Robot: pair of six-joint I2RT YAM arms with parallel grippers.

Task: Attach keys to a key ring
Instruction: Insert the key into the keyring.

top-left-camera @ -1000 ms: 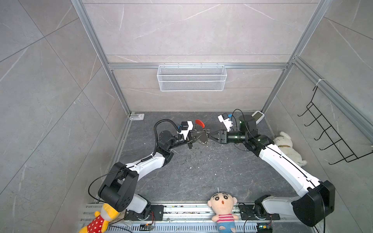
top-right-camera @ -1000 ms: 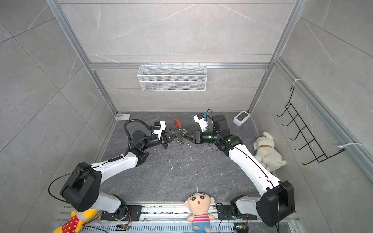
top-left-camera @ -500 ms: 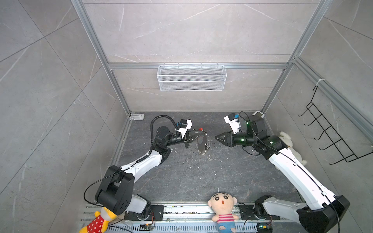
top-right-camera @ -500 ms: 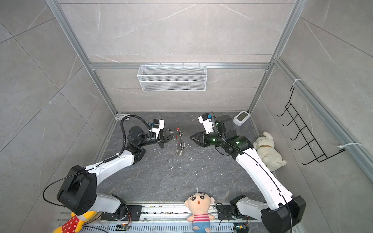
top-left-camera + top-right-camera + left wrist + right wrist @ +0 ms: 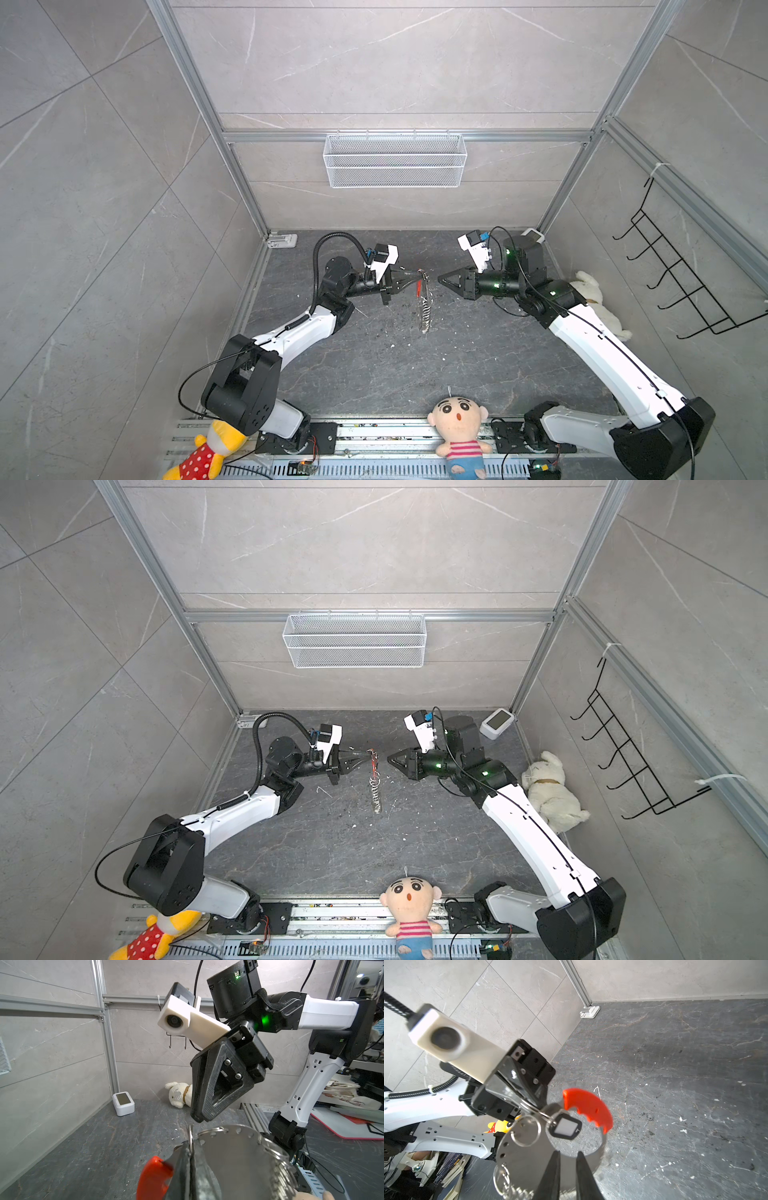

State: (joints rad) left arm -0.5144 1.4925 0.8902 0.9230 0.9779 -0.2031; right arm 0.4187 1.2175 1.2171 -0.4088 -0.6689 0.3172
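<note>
we see left gripper (image 5: 411,276) clamped on key ring (image 5: 424,309) near its red end, so loop hangs w/ both faces reachable. keys (image 5: 565,1127) fob dangles off a small ring at that pinch pt. right gripper (image 5: 568,1152) empty, jaws narrowly apart, just beside loop. we judge fob's attached.

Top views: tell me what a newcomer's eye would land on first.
The key ring, with its bright red strip, hangs above the middle of the dark table from the left gripper, while the right gripper points at it from close by without touching. Next come the soft toys: a round-headed doll at the front rail and a white plush animal by the right wall.
</note>
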